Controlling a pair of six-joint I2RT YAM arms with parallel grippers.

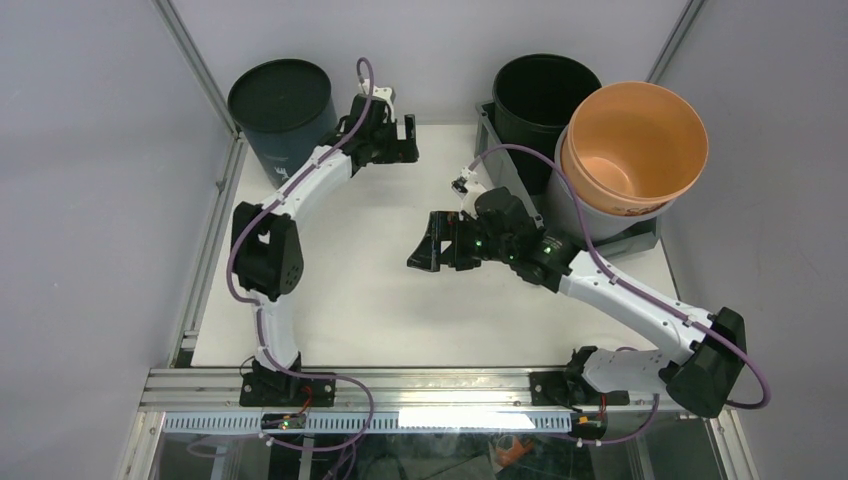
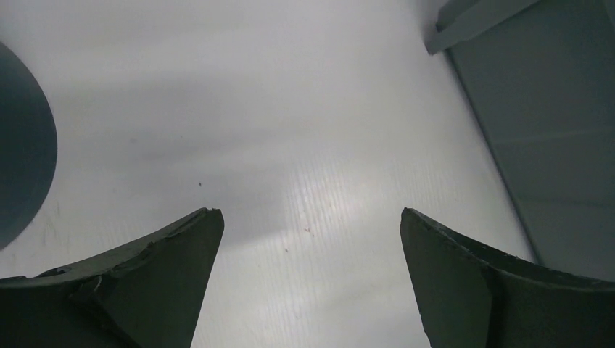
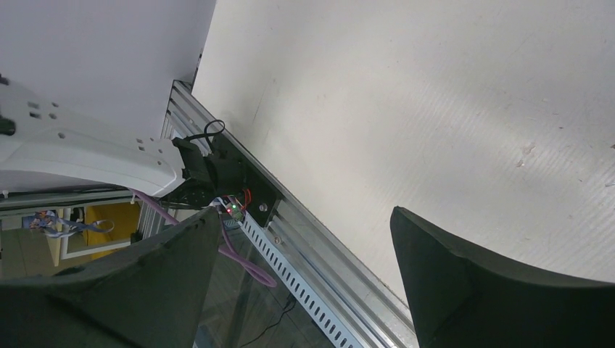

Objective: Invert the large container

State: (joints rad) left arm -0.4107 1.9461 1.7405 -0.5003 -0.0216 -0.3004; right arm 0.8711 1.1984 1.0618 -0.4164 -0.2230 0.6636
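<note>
The large grey rectangular container (image 1: 632, 238) stands upright at the back right of the table, mostly hidden by the buckets inside it. Its near wall and lipped rim show in the left wrist view (image 2: 551, 145) at the right. My left gripper (image 1: 405, 140) is open and empty near the table's back middle, left of the container and apart from it; its jaws stand wide over bare table (image 2: 312, 217). My right gripper (image 1: 432, 250) is open and empty at mid table, pointing left, away from the container; it faces the table's left side.
Inside the container stand a black bucket (image 1: 545, 95) and an orange bucket (image 1: 635, 145) nested in a pale grey one (image 1: 580, 215). A dark round bucket (image 1: 282, 110) stands at the back left, also in the left wrist view (image 2: 22, 145). An aluminium rail (image 3: 319, 250) edges the table.
</note>
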